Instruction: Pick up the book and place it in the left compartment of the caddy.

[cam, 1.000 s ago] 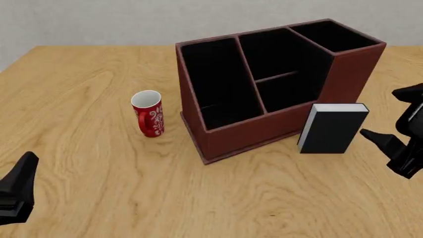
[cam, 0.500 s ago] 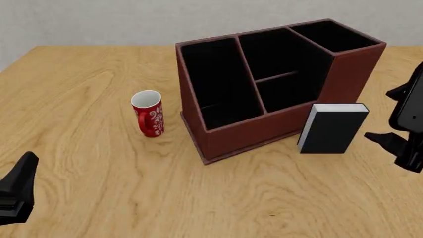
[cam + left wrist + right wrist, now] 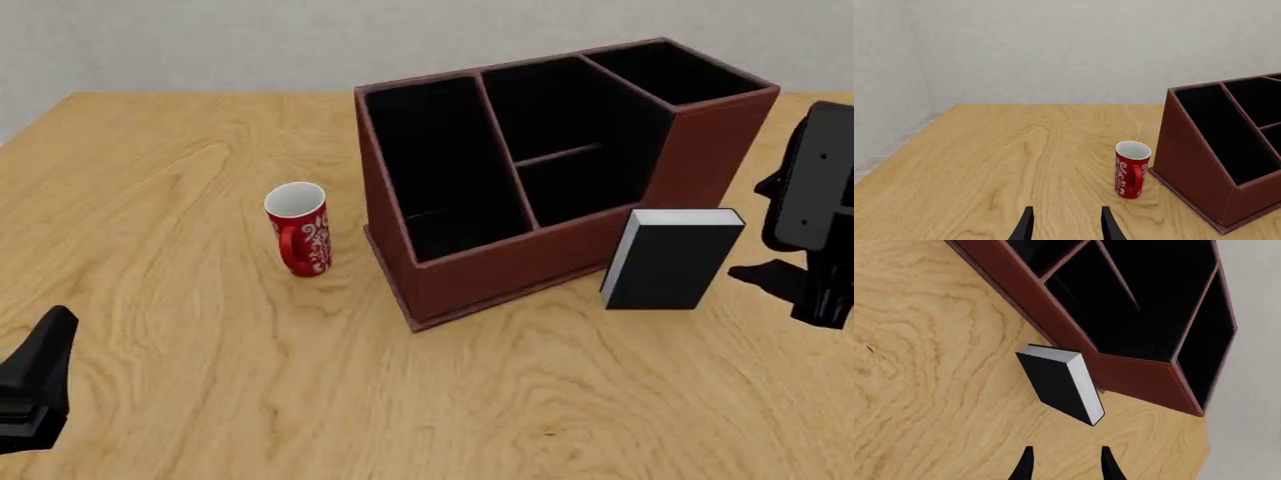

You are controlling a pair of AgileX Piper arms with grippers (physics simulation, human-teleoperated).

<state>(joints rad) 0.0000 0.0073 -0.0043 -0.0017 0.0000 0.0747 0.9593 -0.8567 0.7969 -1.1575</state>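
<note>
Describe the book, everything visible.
The book is a plain black hardcover with white page edges showing along its top. It stands upright on the wooden table, closed, just in front of the caddy at its near right corner; whether they touch is unclear. Nothing grips it: the right gripper is open and short of it, fingers apart.

A light wooden table with a swirling grain carried three things. The red mug, patterned in white, stood upright left of centre, its handle turned toward the near edge. Just right of it sat the caddy, a dark red-brown box with a black interior, set at an angle to the table's edges. The black book stood upright on the wood at the caddy's near right corner, its white page edges facing up.
</note>
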